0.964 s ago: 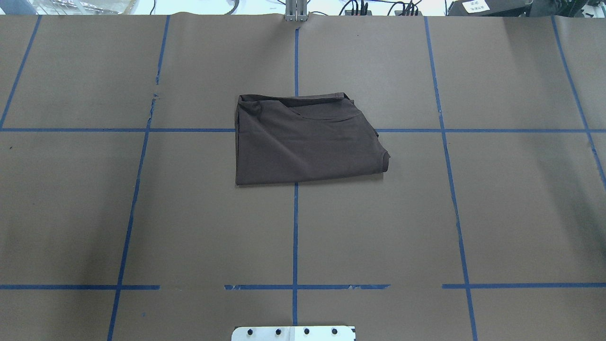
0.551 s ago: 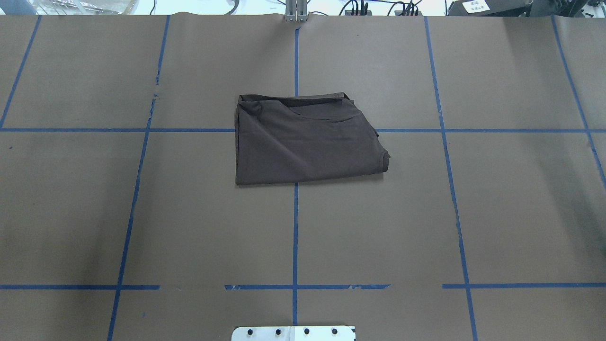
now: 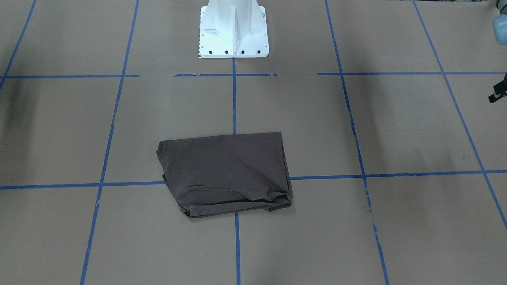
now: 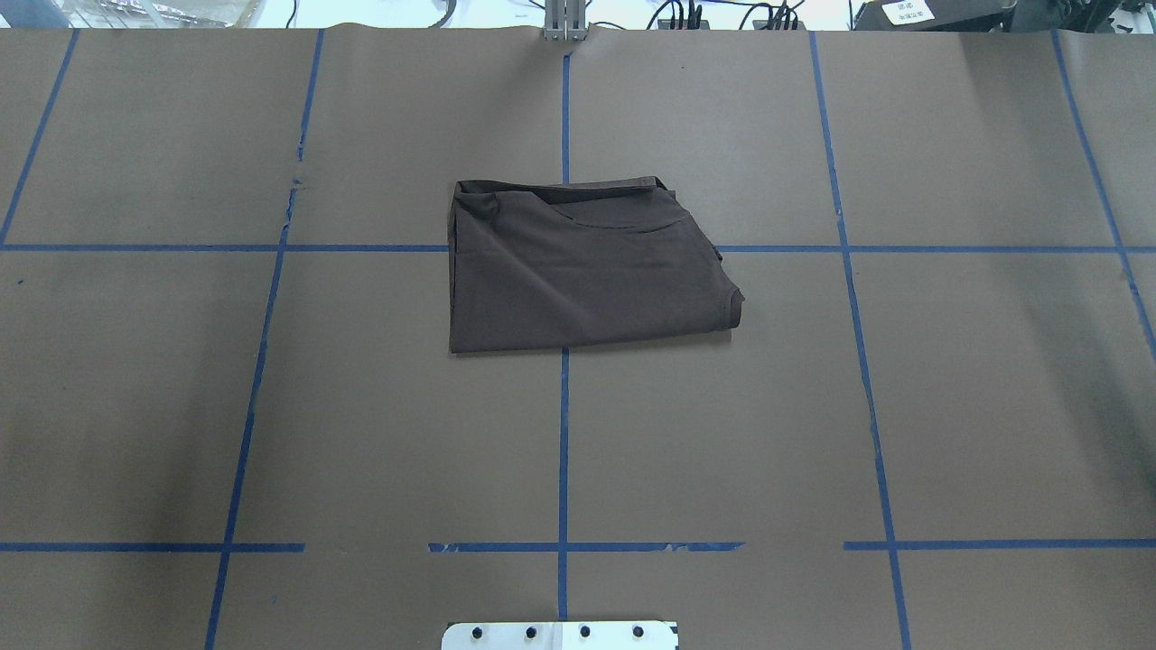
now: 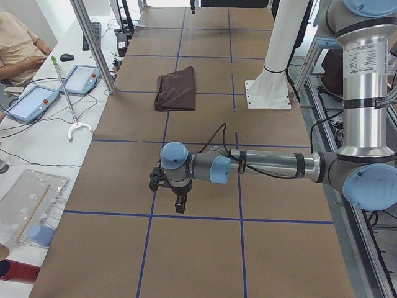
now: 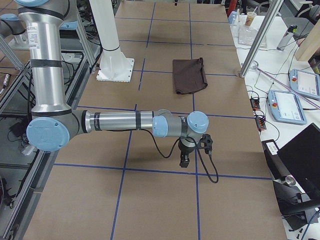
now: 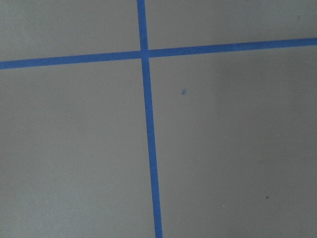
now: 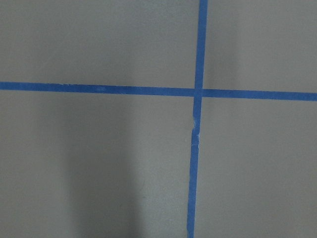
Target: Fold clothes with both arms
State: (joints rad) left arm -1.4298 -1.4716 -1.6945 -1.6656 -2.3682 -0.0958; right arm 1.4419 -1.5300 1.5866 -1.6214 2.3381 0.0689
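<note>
The dark brown-grey T-shirt (image 4: 587, 271) lies folded into a compact rectangle at the middle of the table, and nothing holds it. It also shows in the front view (image 3: 225, 170) and in both side views (image 5: 175, 89) (image 6: 189, 75). My left gripper (image 5: 180, 203) hangs over bare table far to the shirt's left, pointing down; I cannot tell if it is open or shut. A black piece of it (image 3: 498, 93) shows at the front view's right edge. My right gripper (image 6: 184, 161) hangs over bare table far to the shirt's right; I cannot tell its state. Both wrist views show only table and tape.
The brown table cover carries a grid of blue tape lines (image 4: 564, 451). The white pedestal base (image 3: 233, 27) stands at the robot's side. Teach pendants (image 5: 31, 102) (image 6: 292, 105), metal posts (image 5: 93, 43) and a seated person (image 5: 18, 43) are past the far edge.
</note>
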